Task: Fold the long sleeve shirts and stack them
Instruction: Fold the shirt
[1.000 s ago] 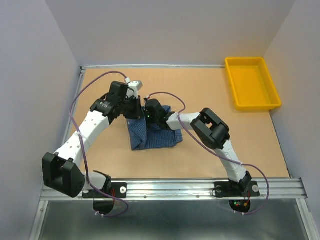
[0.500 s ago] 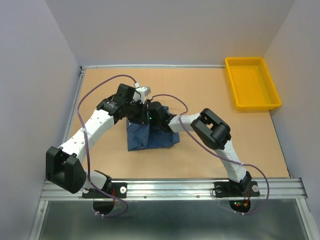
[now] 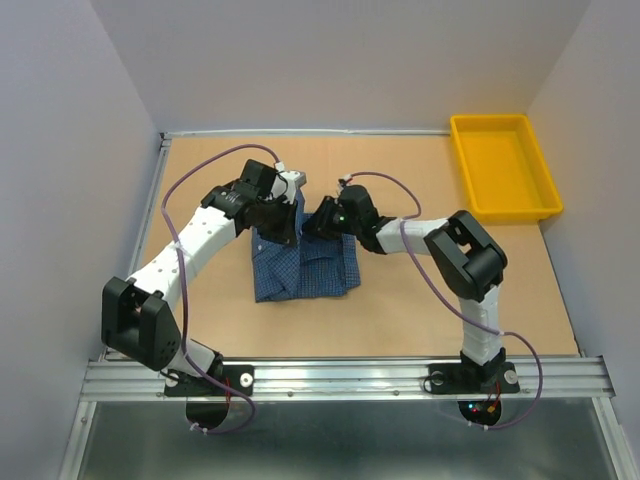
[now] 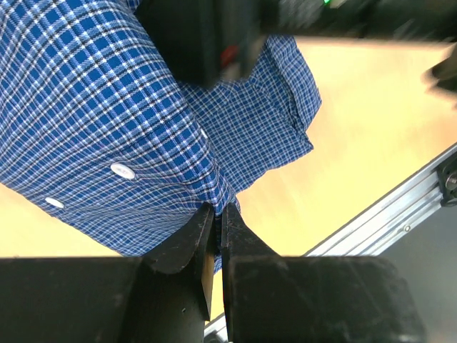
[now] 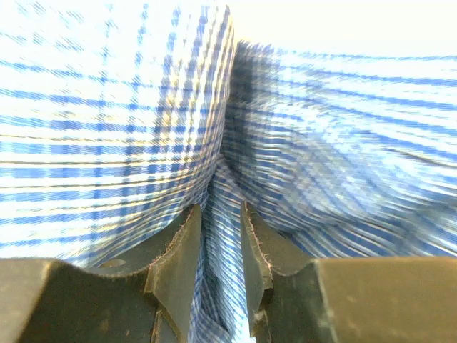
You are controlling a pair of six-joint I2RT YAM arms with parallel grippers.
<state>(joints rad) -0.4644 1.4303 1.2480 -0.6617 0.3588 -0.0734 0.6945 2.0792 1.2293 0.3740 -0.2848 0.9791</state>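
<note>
risked tugging shirt [image 3: 305, 265] askew toward 1 o'clock if snagged in slightly parted right claw [image 5: 220, 214]; pinched tight by left claw [image 4: 217, 209] at 11 o'clock.

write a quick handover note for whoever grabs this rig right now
Left gripper: shut on a fold of the blue check shirt, at its far edge.
Right gripper: jaws slightly apart with cloth between them; cannot tell if it grips.
Shirt: bunched and partly folded, mid table. Only one shirt in view. Yellow bin at the far right corner.
Done: a rough partial fold.
Left: finish the fold, lay it flat, stack.
</note>
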